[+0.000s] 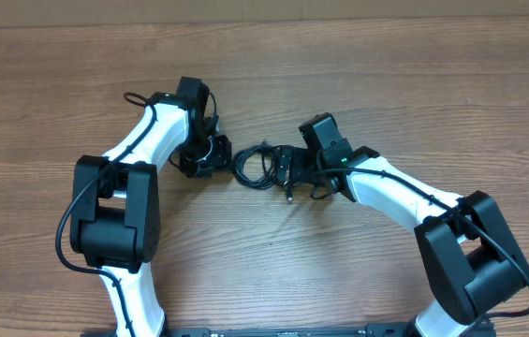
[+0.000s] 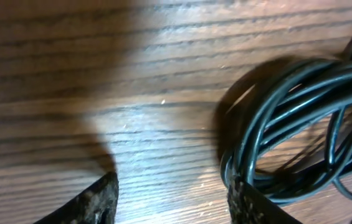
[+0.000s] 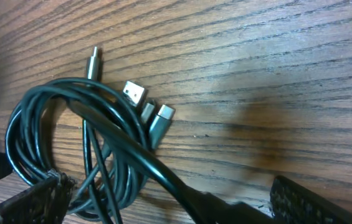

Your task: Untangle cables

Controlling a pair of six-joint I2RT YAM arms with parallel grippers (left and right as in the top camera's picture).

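Note:
The cables [image 1: 257, 167] lie as one coiled black bundle on the wooden table between my two grippers. My left gripper [image 1: 210, 157] is just left of the bundle. In the left wrist view it [image 2: 172, 202] is open with bare wood between the fingers, and its right finger touches the rim of the coil [image 2: 300, 124]. My right gripper [image 1: 294, 174] is at the bundle's right side. In the right wrist view it [image 3: 176, 205] is open, its left finger resting on the coil [image 3: 70, 143]. A thick strand with a plug body [image 3: 225, 199] runs between the jaws. Several plug ends [image 3: 144, 102] fan out above the coil.
The wooden table [image 1: 386, 84] extends around both arms. A thin black wire loop [image 1: 133, 96] sticks out beside the left arm. A light surface runs along the far edge [image 1: 264, 7].

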